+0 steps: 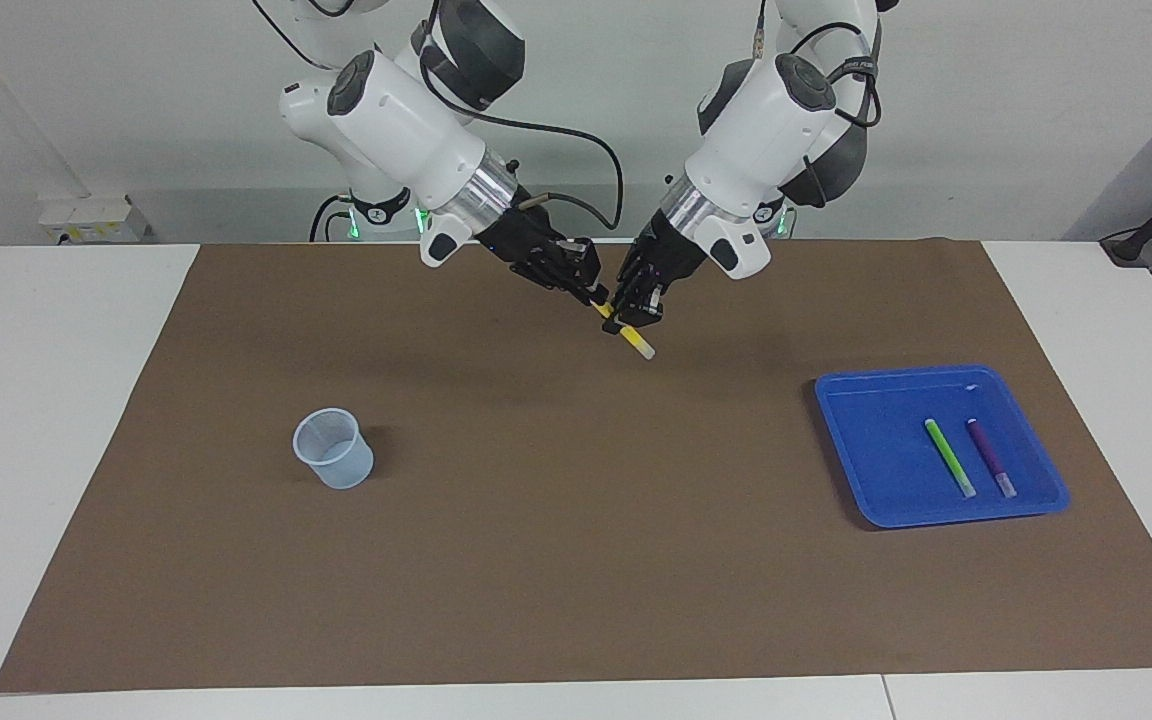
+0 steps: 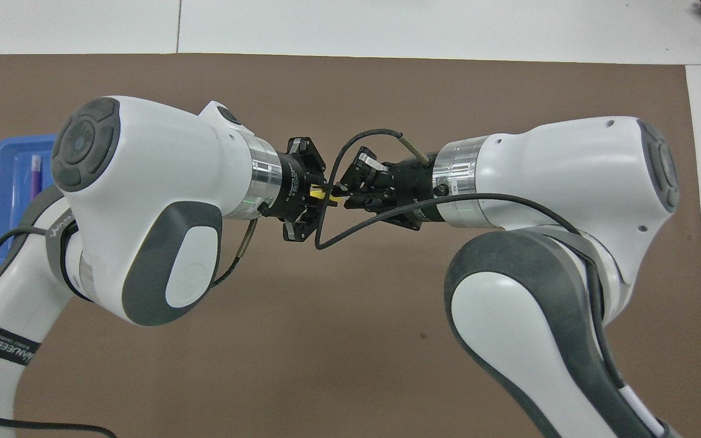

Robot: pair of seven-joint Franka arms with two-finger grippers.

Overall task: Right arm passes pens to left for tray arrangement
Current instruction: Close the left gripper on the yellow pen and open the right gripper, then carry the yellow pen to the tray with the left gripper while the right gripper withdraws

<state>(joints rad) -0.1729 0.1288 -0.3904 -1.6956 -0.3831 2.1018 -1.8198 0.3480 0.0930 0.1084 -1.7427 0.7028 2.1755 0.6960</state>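
Overhead view shows both white arms with dark-grey joints meeting above the middle of the brown paper mat (image 1: 536,560) that covers the white table (image 1: 46,420). A black band on the left arm carries white lettering, partly hidden; only "NEED" reads clearly. No other writing can be made out.

Up in the air over the middle of the mat, the black left gripper (image 1: 626,322) is clamped on the slim yellow marker pen (image 1: 639,346), whose pale tip slants down out of its fingers. The black right gripper (image 1: 591,290) sits at the pen's upper end; whether its fingers grip or have let go I cannot tell.

About as far out, the shallow bright-blue square plastic tray (image 1: 861,450) lies toward the left arm's end of the mat, holding the green marker pen (image 1: 949,457) and the purple marker pen (image 1: 989,457) side by side, apart. A small translucent bluish cup (image 1: 333,447) stands upright toward the right arm's end.
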